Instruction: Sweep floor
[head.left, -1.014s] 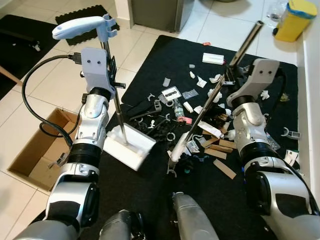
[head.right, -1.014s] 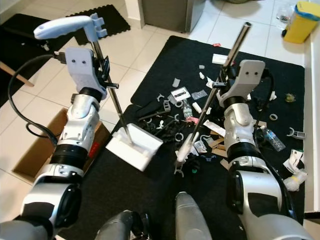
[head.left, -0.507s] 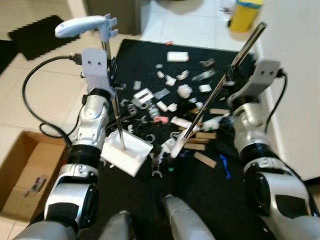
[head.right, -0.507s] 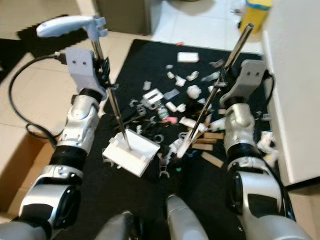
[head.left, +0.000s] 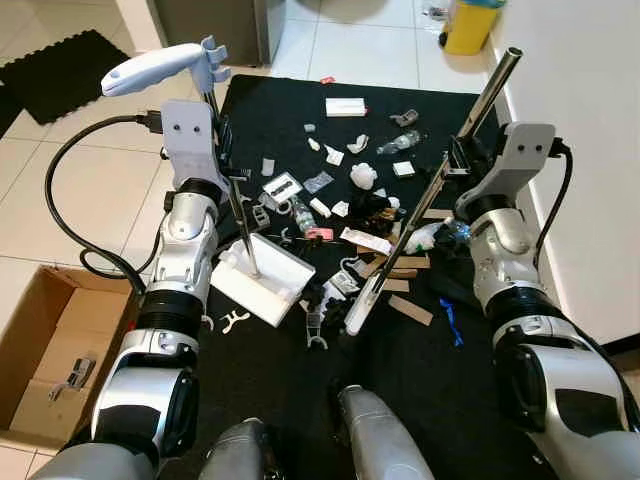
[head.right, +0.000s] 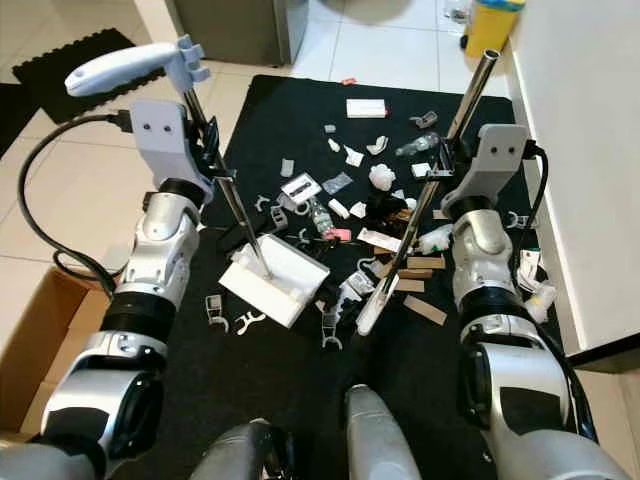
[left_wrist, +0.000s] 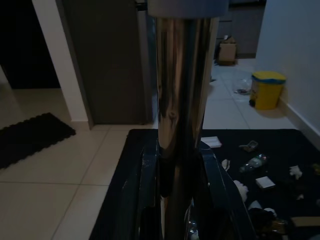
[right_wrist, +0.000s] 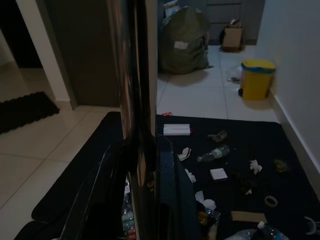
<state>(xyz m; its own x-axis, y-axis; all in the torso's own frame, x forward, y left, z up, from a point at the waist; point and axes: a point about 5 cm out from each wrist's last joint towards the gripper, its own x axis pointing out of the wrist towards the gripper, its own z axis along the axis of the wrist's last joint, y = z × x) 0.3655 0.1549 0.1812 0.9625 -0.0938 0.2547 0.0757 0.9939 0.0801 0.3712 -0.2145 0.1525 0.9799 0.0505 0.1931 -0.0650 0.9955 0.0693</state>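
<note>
Both hands' fingers hidden behind poles; litter (head.left: 362, 178) blurry.

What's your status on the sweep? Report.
Left gripper shut on dustpan pole, white dustpan down on black mat. Right gripper shut on broom pole, tip amid litter. Wood strips beside tip.

Both my silver arms reach fwd and down, elbows bent. L arm on my left side, forearm rising to the wrist; left gripper (head.left: 222, 150) clamped round the dustpan's steel pole (left_wrist: 182, 100), black fingers (left_wrist: 210, 185) either side of it. R arm mirrors it, wrist tilted inward; right gripper (head.left: 456, 165) clamped on the broom's steel pole (right_wrist: 137, 90), fingers (right_wrist: 170, 190) hugging it. Both jaws tight on metal.
</note>
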